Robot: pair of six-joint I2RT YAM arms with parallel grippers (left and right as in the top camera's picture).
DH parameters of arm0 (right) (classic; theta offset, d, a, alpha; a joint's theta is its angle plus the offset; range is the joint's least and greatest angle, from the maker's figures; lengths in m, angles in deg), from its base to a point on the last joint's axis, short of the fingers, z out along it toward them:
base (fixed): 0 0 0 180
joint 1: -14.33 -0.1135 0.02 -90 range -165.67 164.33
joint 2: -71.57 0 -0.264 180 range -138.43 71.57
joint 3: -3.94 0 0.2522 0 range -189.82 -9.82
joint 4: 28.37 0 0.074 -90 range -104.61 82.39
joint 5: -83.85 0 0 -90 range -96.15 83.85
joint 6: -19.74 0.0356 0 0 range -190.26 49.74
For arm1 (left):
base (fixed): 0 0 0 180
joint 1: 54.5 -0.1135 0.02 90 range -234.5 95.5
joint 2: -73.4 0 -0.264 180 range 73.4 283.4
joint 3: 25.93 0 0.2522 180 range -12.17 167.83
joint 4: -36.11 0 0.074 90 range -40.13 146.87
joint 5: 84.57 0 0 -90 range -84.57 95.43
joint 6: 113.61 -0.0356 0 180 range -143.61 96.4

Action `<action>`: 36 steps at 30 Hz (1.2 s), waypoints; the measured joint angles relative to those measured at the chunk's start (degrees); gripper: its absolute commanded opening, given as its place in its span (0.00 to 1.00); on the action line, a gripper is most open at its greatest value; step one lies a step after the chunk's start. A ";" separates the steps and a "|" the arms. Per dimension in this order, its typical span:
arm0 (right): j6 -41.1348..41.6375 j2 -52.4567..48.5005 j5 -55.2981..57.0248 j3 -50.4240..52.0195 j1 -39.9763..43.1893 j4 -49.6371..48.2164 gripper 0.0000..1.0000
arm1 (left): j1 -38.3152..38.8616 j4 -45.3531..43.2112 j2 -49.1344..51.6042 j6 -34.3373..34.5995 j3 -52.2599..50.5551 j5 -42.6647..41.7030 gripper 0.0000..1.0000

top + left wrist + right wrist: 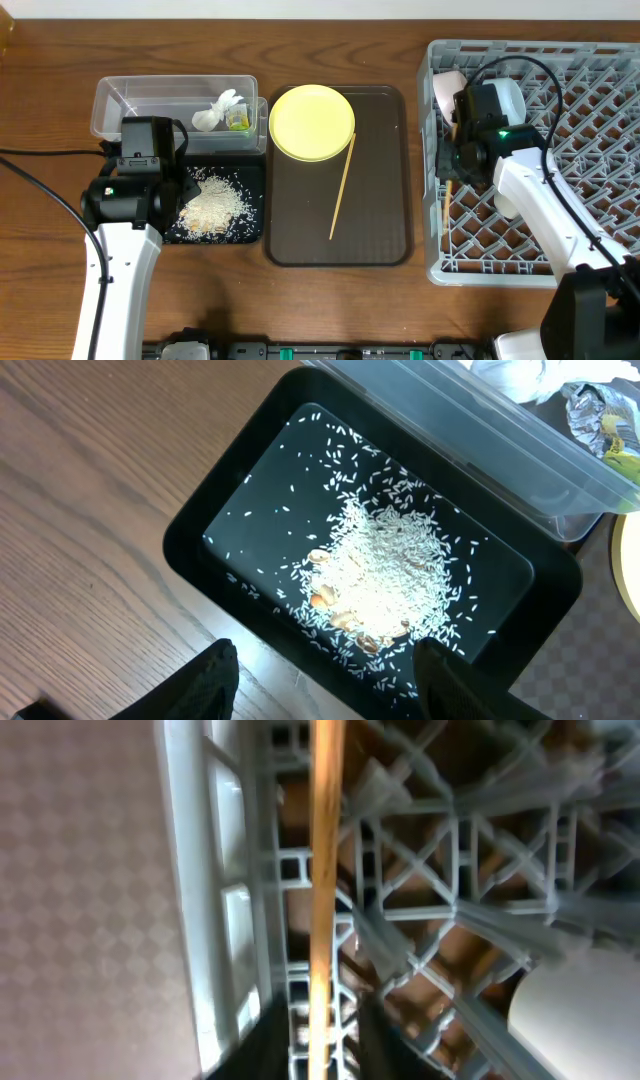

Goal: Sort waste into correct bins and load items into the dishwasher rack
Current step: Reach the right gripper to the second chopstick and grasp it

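Note:
The grey dishwasher rack stands at the right. My right gripper hangs over its left edge, and its fingers are open on either side of a wooden chopstick lying in the rack. A second chopstick and the yellow plate lie on the brown tray. My left gripper is open and empty over the left side of the black tray, which holds rice scraps. The clear tub holds the white tissue and the green-yellow wrapper.
The dark brown serving tray lies between the black tray and the rack. A white dish stands in the rack's far left corner and shows in the right wrist view. Cables run over the rack.

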 measured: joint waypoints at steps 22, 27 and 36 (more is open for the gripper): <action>3.63 -3.65 -4.79 -5.92 -20.79 -12.79 0.44 | 0.00 0.00 0.00 0.00 0.00 0.00 0.59; 8.02 -11.45 -3.17 -5.92 -24.70 -13.22 0.45 | 0.00 0.00 0.00 0.00 0.00 0.02 0.59; 14.05 -20.96 1.55 -5.92 -27.98 -13.35 0.34 | 0.00 0.00 0.00 0.00 0.00 0.00 0.59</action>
